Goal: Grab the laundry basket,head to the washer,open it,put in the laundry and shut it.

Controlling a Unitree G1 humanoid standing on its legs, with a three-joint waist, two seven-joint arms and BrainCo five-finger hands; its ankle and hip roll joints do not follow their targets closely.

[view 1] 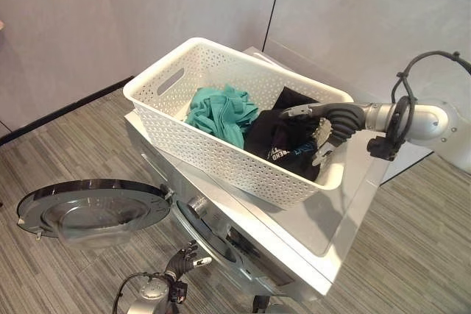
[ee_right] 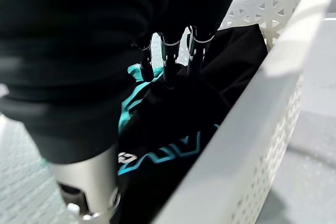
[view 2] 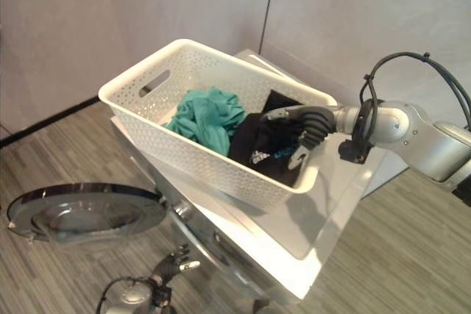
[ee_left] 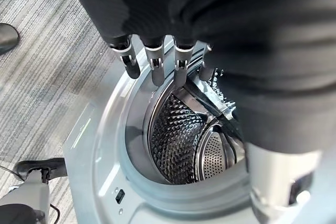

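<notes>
Right hand [view 1: 324, 131] inside basket [view 1: 169, 71] rim, touching black garment [view 1: 276, 137].

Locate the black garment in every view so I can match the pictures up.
Left eye view: black garment lies at the basket's right end, beside the teal cloth, under the right hand.
Right eye view: same spot, right end of the white basket.
Left wrist view: not in it; it looks into the washer drum.
Right wrist view: directly beyond the fingers, against the basket wall.
Shared landmark: the white basket.
</notes>
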